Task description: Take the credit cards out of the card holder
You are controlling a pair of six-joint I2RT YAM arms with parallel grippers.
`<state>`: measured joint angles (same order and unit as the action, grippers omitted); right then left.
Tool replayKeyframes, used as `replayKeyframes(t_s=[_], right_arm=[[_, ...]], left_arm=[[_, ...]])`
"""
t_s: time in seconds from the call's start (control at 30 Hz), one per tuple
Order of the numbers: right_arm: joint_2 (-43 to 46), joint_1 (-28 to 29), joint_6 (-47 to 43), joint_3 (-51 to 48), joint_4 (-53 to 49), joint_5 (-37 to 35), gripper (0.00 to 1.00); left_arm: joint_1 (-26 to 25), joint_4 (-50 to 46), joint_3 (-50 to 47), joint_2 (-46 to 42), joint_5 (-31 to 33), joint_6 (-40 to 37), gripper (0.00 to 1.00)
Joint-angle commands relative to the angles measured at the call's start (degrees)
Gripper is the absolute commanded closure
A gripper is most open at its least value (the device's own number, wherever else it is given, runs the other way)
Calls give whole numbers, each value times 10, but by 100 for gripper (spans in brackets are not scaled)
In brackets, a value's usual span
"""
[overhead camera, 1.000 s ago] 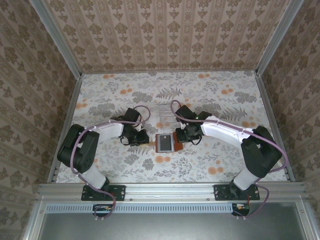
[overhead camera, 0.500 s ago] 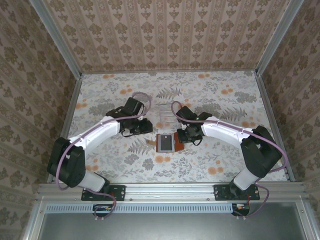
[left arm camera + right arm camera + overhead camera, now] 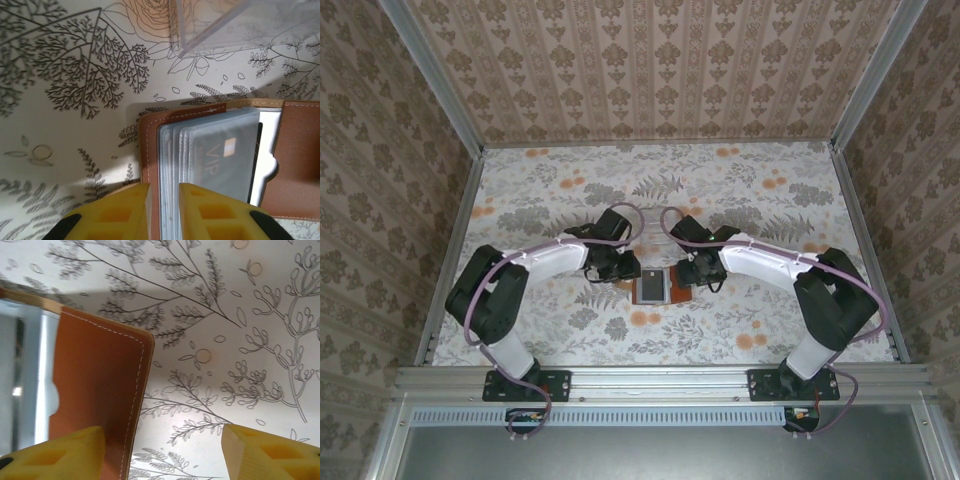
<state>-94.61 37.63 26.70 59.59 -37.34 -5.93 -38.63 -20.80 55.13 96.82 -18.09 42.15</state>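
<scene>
- The credit cards (image 3: 225, 160) were grey, the top one marked VIP. They sat in clear sleeves inside the card holder (image 3: 148, 150), a brown wallet lying open and flat near the middle of the tabletop (image 3: 770, 190).
- In the left wrist view, the cards' long sides ran from 12 to 6 o'clock, with their lower end toward the left claw (image 3: 164, 212) at 6 o'clock.
- The left claw's yellow fingers (image 3: 115, 215) stood close together astride the holder's stitched rim and the sleeve edges. Whether they pinched anything could not be told.
- From above, the left claw sat at the holder's 9 o'clock and the right claw (image 3: 162, 455) at its 3 o'clock, both right at its edges.
- The right claw was spread wide, one finger over the holder's plain brown flap and the other over bare tabletop.
- The left claw looked nearer the cards and better placed to draw one out.
- A clear plastic tray (image 3: 210, 25) lay just beyond the holder at 12 o'clock.
- The tabletop carried a floral print, and wallpapered walls (image 3: 660, 70) closed three sides.
</scene>
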Motion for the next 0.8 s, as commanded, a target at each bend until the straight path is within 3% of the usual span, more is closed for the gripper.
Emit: replayKeyframes(t_s=[0.0, 0.2, 0.5, 0.77], right_arm=[[-16, -3, -7, -10, -25, -45, 32], [-53, -2, -7, -14, -31, -70, 25], [-73, -1, -4, -10, -49, -90, 23], [-12, -2, -5, 13, -73, -33, 23]], left_arm=[[0, 47, -17, 18, -26, 27, 80], [0, 76, -46, 34, -32, 46, 85], [0, 83, -69, 26, -32, 52, 88], [-1, 95, -86, -5, -33, 68, 88]])
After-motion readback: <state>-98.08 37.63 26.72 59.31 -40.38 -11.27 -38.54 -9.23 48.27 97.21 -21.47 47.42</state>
